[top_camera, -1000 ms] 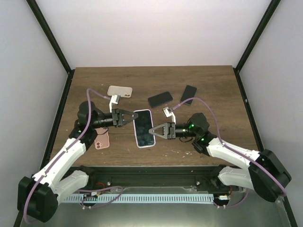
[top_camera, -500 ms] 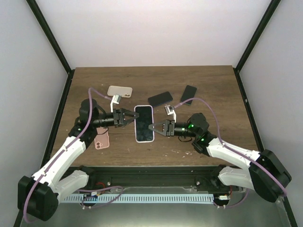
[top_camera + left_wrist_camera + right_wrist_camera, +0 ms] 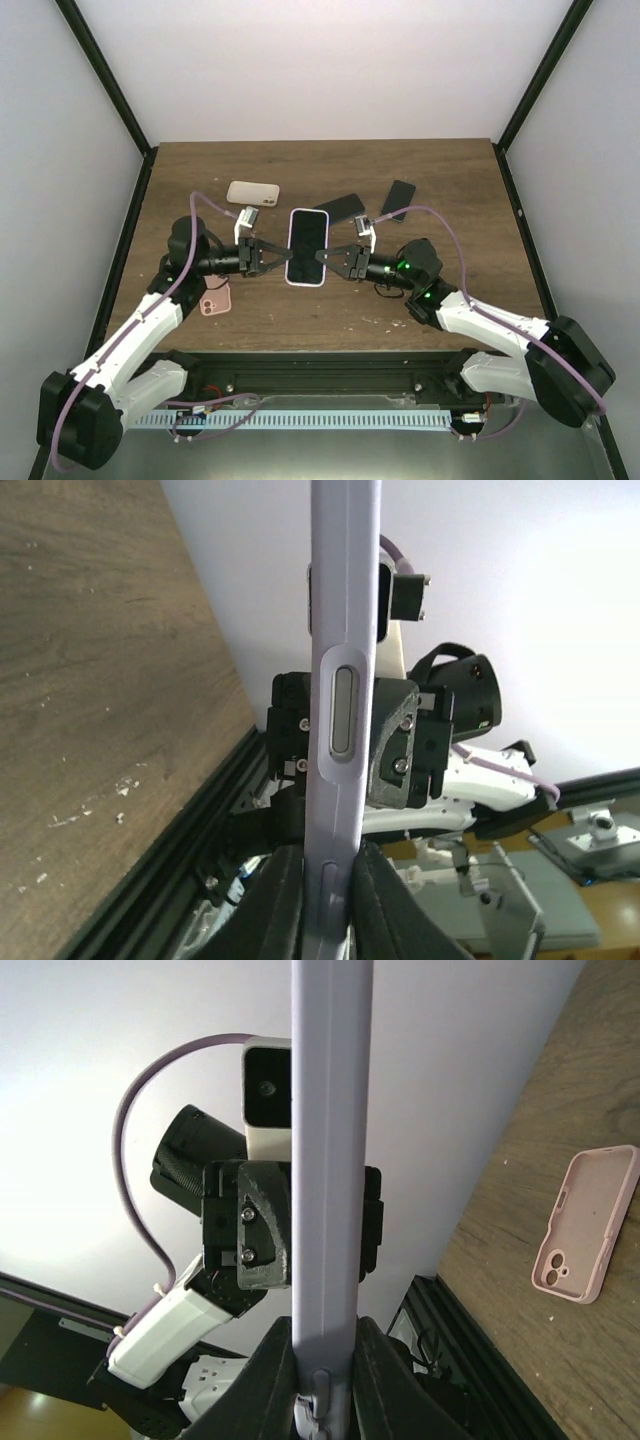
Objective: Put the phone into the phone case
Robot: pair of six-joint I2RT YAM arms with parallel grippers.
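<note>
A lavender phone case point(image 3: 308, 245) with the dark-screened phone point(image 3: 308, 240) in it hangs above the table's middle, its screen facing the top camera. My left gripper point(image 3: 277, 258) is shut on its left long edge, and my right gripper point(image 3: 325, 258) is shut on the right edge. The left wrist view has the case edge point(image 3: 345, 680) with its side button standing upright between the black fingers point(image 3: 285, 900) of that gripper point(image 3: 325, 905). Seen from the right wrist, the other edge point(image 3: 330, 1110) rises from the shut right gripper point(image 3: 325, 1385).
A beige case point(image 3: 253, 192) lies at the back left, and a pink case point(image 3: 213, 303) point(image 3: 587, 1222) lies by the left arm. Two dark phones point(image 3: 338, 208) point(image 3: 398, 198) rest behind the held case. The table's black front rail point(image 3: 320, 358) runs below.
The cased phone has shifted toward the back, straightening out. Both grippers stayed at about the same height, and the left one briefly loosened, then closed on the edge again.
</note>
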